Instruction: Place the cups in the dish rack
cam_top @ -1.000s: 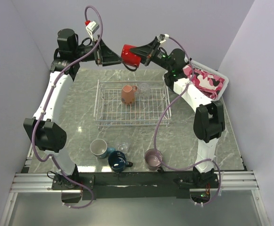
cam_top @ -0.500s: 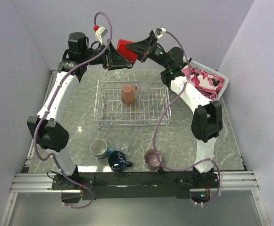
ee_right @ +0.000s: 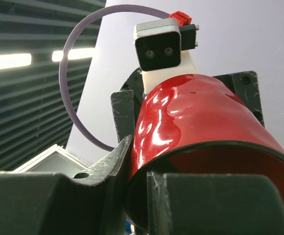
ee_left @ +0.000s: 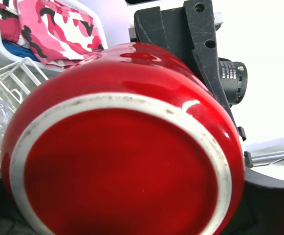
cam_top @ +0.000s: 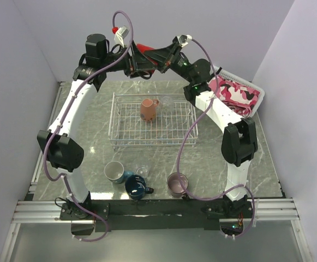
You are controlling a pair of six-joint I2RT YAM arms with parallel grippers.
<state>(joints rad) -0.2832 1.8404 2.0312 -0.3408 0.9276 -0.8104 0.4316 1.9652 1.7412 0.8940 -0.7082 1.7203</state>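
I hold the red mug (ee_left: 122, 147) high in the air behind the far edge of the dish rack (cam_top: 153, 143), lying on its side between my two wrists. My right gripper (cam_top: 157, 56) has it by the rim: one finger sits inside the mouth and the other outside, pinched together on the wall. My left gripper (cam_top: 139, 64) meets the mug from the opposite end, its fingers standing apart on either side of the base, which fills that wrist's view. Whether they are pressing on the glaze or only flanking it I cannot tell. Below, in the rack, a salmon-orange mug (cam_top: 148, 108) stands near the back, with a clear glass (cam_top: 167, 101) just beside it to the right. On the table (cam_top: 213, 158), near my bases, wait the teal mug (cam_top: 114, 171) with its white inside, a second small glass (cam_top: 142, 171), the navy mug (cam_top: 137, 186) and the mauve mug (cam_top: 177, 184). A white basket (cam_top: 259, 90) of pink cloth sits at the far right corner.
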